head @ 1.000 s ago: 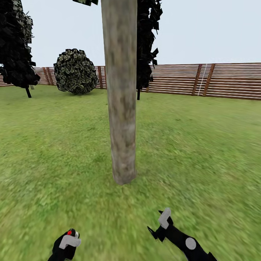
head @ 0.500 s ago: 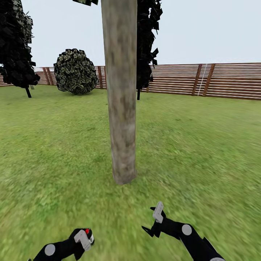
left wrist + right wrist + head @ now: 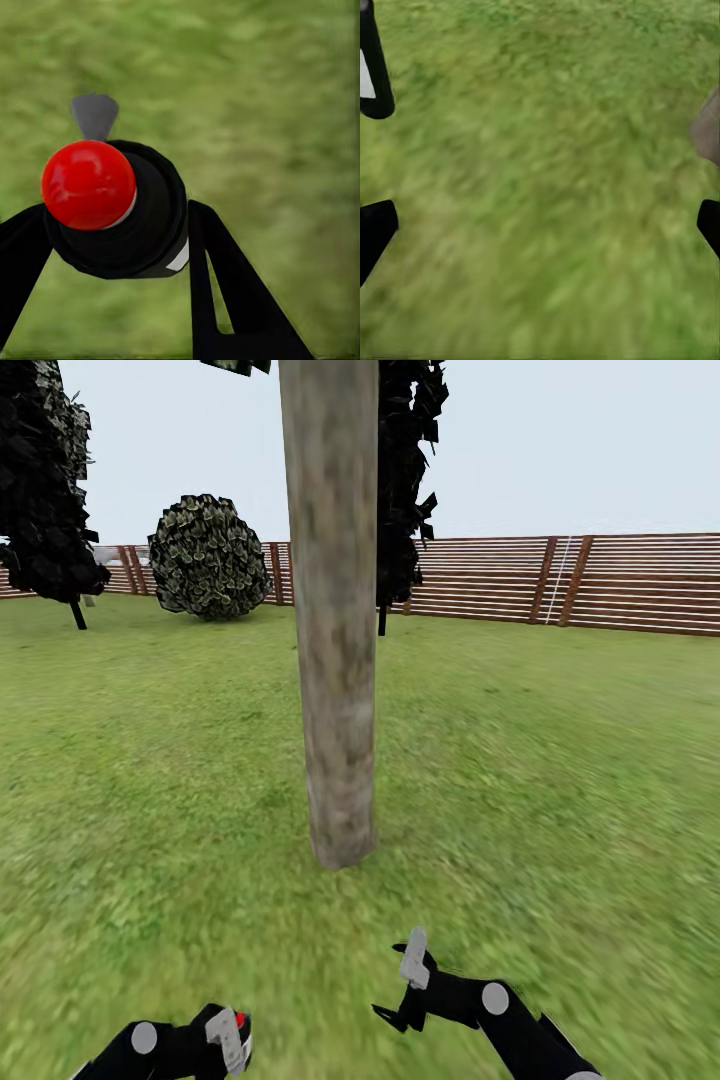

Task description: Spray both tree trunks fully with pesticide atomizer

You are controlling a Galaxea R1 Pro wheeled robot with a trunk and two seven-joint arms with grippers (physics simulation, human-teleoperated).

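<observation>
A thick pale tree trunk (image 3: 335, 660) rises from the lawn straight ahead, its base (image 3: 343, 850) a short way beyond both grippers. Low at the left, my left gripper (image 3: 222, 1042) is shut on the pesticide atomizer (image 3: 238, 1022), a black body with a red tip. In the left wrist view the atomizer (image 3: 142, 221) sits between the black fingers (image 3: 225, 285), its red ball (image 3: 88, 184) facing the camera over grass. My right gripper (image 3: 400, 988) hangs open and empty below the trunk's base. In the right wrist view its fingers (image 3: 373, 71) stand wide apart over grass, with the trunk (image 3: 707, 127) at the edge.
Green lawn (image 3: 560, 780) spreads all round the trunk. A brown slatted fence (image 3: 560, 580) closes the back. A near-black conifer (image 3: 45, 500) stands far left, another (image 3: 405, 480) behind the trunk, and a round mottled bush (image 3: 207, 557) by the fence.
The right gripper has slid left, nearer the trunk's line. The left arm has swung so the gripper with the atomizer sits lower and a little further right.
</observation>
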